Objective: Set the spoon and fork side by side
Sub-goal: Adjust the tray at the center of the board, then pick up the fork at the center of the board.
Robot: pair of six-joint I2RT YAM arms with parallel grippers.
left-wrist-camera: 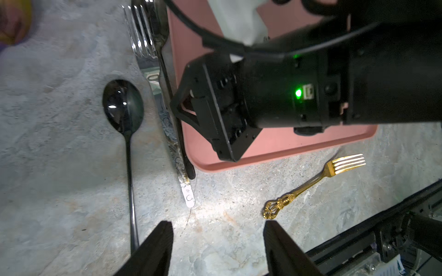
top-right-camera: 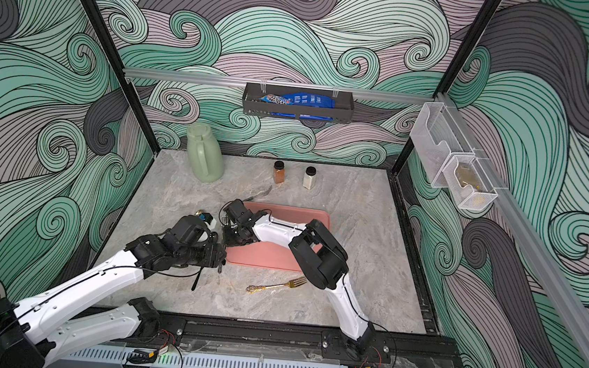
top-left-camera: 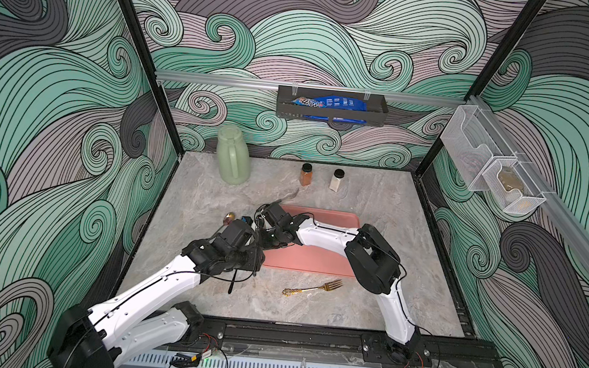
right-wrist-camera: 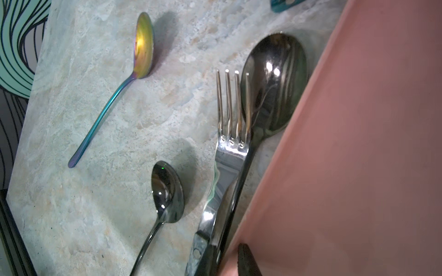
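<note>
A silver fork [right-wrist-camera: 227, 162] and a large dark spoon [right-wrist-camera: 275, 83] lie side by side on the marble table, touching, along the pink tray's [right-wrist-camera: 358, 143] left edge. In the left wrist view the fork [left-wrist-camera: 186, 191] and the spoon's handle [left-wrist-camera: 189, 172] run parallel. My right gripper [right-wrist-camera: 226, 245] straddles the spoon's handle with its jaws slightly apart, a gap showing beside the handle. My left gripper [left-wrist-camera: 216, 223] is open over bare table, nothing between its fingers.
A small black spoon [right-wrist-camera: 167, 191] lies just left of the fork, and a rainbow spoon [right-wrist-camera: 143, 47] farther left. A gold fork [top-left-camera: 313, 288] lies near the front. A green pitcher [top-left-camera: 232, 157] and two spice jars [top-left-camera: 306, 175] stand at the back.
</note>
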